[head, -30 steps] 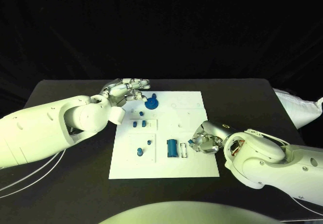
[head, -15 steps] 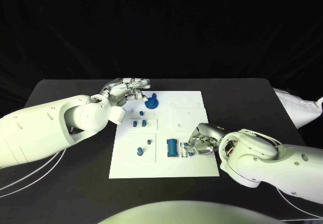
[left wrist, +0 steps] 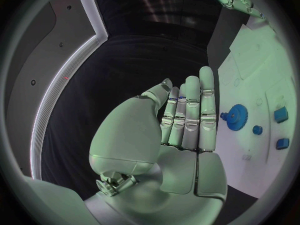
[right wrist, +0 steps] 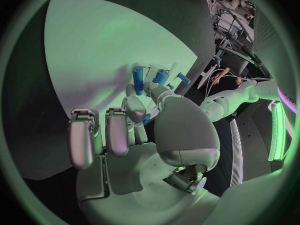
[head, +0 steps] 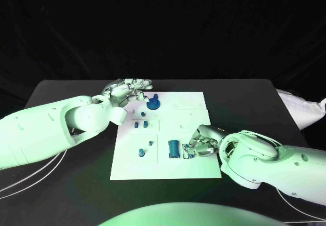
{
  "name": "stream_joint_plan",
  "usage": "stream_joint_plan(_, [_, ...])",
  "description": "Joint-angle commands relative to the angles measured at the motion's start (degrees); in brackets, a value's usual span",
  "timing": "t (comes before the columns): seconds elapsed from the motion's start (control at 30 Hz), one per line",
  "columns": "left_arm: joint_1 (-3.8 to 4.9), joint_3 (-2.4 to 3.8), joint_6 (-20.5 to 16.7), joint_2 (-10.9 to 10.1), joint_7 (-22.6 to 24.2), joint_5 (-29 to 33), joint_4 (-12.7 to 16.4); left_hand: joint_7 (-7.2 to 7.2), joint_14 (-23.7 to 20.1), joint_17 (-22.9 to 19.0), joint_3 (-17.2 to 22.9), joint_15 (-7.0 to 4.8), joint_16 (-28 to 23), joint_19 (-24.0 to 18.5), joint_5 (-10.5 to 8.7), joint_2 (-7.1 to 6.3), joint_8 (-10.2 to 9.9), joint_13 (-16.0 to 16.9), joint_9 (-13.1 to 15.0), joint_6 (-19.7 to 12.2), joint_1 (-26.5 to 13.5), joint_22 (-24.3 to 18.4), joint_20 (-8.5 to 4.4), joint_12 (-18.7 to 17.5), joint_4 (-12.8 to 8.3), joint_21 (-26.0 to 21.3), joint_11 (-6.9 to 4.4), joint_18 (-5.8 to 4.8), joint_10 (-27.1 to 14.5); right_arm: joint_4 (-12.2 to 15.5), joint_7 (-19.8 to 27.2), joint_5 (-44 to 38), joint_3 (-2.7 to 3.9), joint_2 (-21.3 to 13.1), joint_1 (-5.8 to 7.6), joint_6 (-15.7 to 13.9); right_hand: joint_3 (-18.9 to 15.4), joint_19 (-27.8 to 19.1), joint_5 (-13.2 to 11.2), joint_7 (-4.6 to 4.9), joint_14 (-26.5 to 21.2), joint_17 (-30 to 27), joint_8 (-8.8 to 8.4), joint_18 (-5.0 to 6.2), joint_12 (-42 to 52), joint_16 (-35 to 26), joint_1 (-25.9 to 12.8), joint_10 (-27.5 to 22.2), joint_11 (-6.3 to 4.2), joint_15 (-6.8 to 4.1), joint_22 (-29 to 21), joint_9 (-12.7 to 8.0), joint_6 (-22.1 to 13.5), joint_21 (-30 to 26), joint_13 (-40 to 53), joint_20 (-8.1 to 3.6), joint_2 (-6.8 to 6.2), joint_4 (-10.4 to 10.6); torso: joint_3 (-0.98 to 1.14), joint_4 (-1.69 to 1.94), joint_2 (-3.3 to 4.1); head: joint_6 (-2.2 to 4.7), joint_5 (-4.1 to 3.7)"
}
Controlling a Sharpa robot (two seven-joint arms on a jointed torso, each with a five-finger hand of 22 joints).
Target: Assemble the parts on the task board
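A robot works over a white board (head: 193, 113) lying flat at the centre of a black tabletop (head: 251, 101), small blue parts scattered across it. The right hand (head: 201, 145), low and right of centre in the head view, sits at the board's right side with its fingers curled in — the right wrist view shows a small blue piece (right wrist: 145, 119) tucked between the fingertips, though how firmly it is pinched is hard to tell. Just to its left on the board lies a blue cylinder (head: 175, 149), stubby and smooth. The left hand (head: 127, 91) hovers at the board's upper left corner with its fingers straight and close together, holding nothing, just beside a blue toothed gear (head: 153, 102) standing on its post.

The parts look like hard moulded plastic — light, stiff and rather slick, so likely to roll or slip if squeezed off-centre. The cylinder is best taken across its round sides near the middle; the gear by its rim, where the teeth offer purchase. Two small blue pegs (head: 140, 125) sit in a framed recess at the board's left, two more pieces (head: 141, 153) lower down. The board itself is matt, thin and rigid.
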Motion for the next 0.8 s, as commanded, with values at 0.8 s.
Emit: stream_joint_plan(0.8, [-0.01,0.05,2.3,0.1,-0.2,-1.0,0.1,-0.07,-0.2,-0.1,-0.1,-0.01,0.4,0.6,-0.15,0.07,0.4,-0.1,-0.1,-0.4,0.2,-0.1,-0.08,0.3,-0.4,-0.2,0.02,1.06,-0.4,-0.7,-0.9,0.4,0.03,1.4,-0.15,2.4,-2.9,0.3,-0.7,-0.43,3.5,0.6,1.11,-1.05,1.2,0.3,-2.8,1.5,-0.34,-0.84,5.0,0.7,1.2,0.2,0.9,-0.60,-0.05,2.3,0.02,0.02,0.04,-0.62,0.17])
